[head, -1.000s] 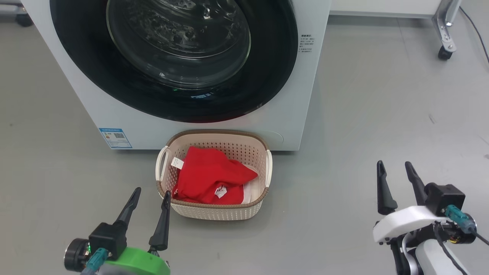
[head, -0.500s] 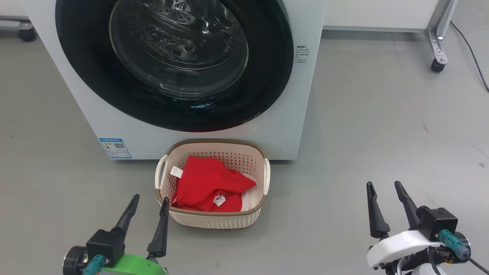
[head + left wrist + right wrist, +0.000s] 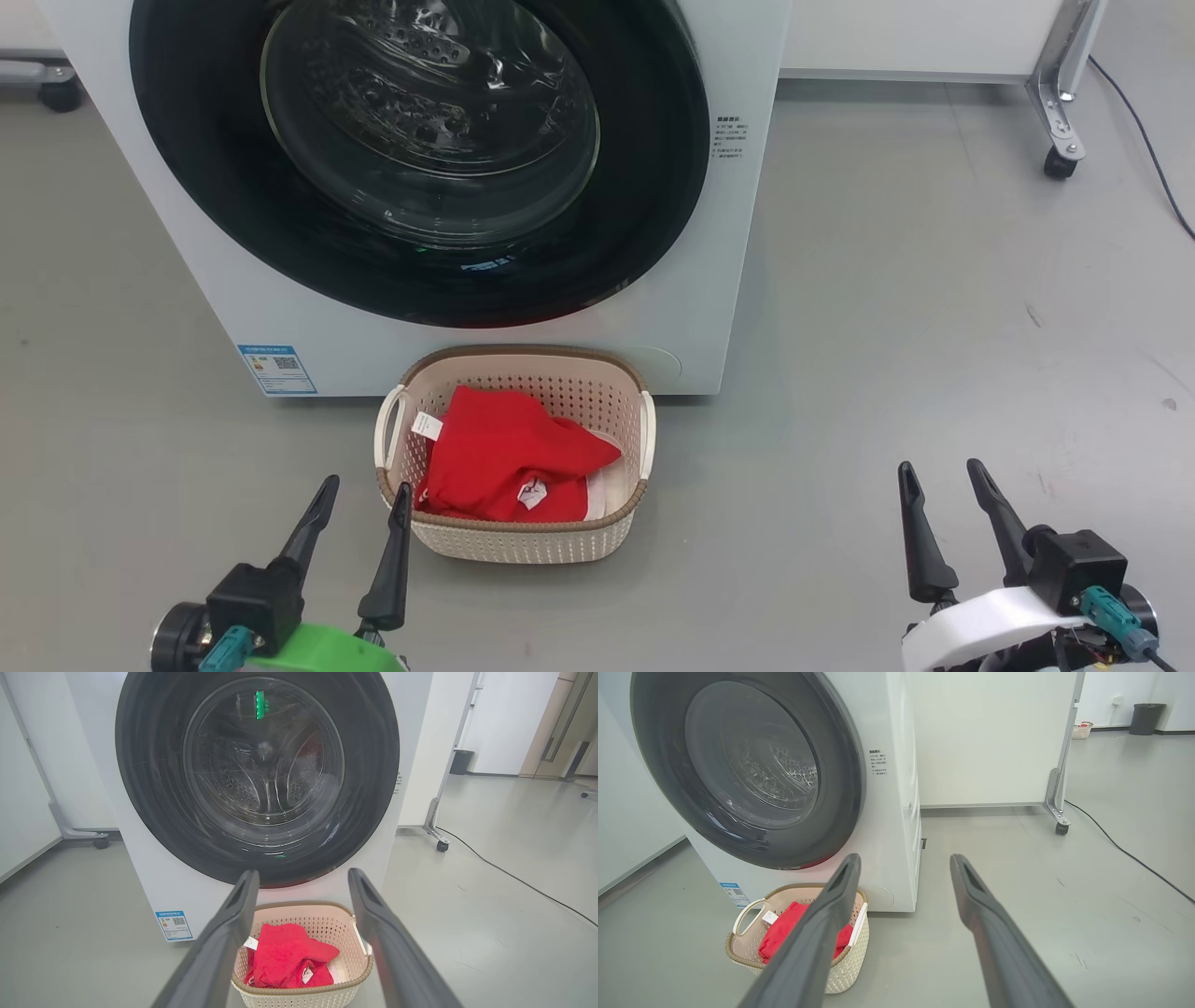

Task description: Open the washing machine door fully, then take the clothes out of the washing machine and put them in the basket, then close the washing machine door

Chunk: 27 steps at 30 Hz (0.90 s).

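**Machine and door.** The machine (image 3: 280, 308) stands on the grey floor (image 3: 887, 280). The door (image 3: 429, 121) lies shut, flush against the machine front. Its black ring surrounds the clear glass bowl, and the perforated steel drum shows through the glass. A blue label (image 3: 276, 369) sits at the lower left corner of the front panel.

**Basket and clothes.** The basket (image 3: 513, 543) rests on the floor directly below the door, with its rear rim just beside the base of the machine. The red clothes (image 3: 504, 457) lie inside the basket, heaped toward its left and centre. Two small white tags are visible on them. A bit of white cloth (image 3: 607, 485) shows under the red fabric at the right end of the basket.

**Left hand.** The left hand (image 3: 366, 485) is at the lower left of the head view, just beside the near left corner of the basket. Its fingers (image 3: 224, 942) stand wide apart and hold nothing. Whether the right fingertip touches the basket wall cannot be told. In the left wrist view the fingers frame the basket and point toward the door.

**Right hand.** The right hand (image 3: 939, 467) is at the lower right of the head view, over bare floor and well apart from the basket. Its fingers (image 3: 985, 933) also stand wide apart and hold nothing.

**Surroundings.** A white panel on a wheeled metal leg (image 3: 1060, 103) stands behind and to the right of the machine. A black cable (image 3: 1125, 851) runs across the floor near that leg.
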{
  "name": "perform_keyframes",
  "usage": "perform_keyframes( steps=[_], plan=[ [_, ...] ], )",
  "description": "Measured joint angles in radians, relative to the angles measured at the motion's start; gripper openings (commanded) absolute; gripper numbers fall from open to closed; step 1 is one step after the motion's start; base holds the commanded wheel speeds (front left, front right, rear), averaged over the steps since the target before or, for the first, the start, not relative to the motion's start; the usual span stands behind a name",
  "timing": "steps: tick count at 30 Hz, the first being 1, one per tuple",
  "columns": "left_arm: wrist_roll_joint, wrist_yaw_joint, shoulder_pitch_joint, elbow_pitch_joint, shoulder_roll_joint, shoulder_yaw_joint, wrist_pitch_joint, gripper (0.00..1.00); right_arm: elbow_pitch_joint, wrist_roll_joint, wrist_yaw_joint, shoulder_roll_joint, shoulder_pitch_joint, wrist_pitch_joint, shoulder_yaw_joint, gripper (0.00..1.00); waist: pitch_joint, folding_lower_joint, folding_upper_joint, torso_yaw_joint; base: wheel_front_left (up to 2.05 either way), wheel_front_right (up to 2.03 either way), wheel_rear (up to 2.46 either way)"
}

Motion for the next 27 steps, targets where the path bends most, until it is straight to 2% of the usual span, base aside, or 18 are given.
perform_keyframes(
  steps=[27],
  plan=[
    [-0.003,0.001,0.007,-0.025,-0.001,-0.003,0.000,1.00,-0.063,-0.006,-0.009,-0.009,0.029,0.000,-0.009,1.00,0.022,0.0000,0.0000,-0.001,0.00,0.00,0.00]
  ],
)
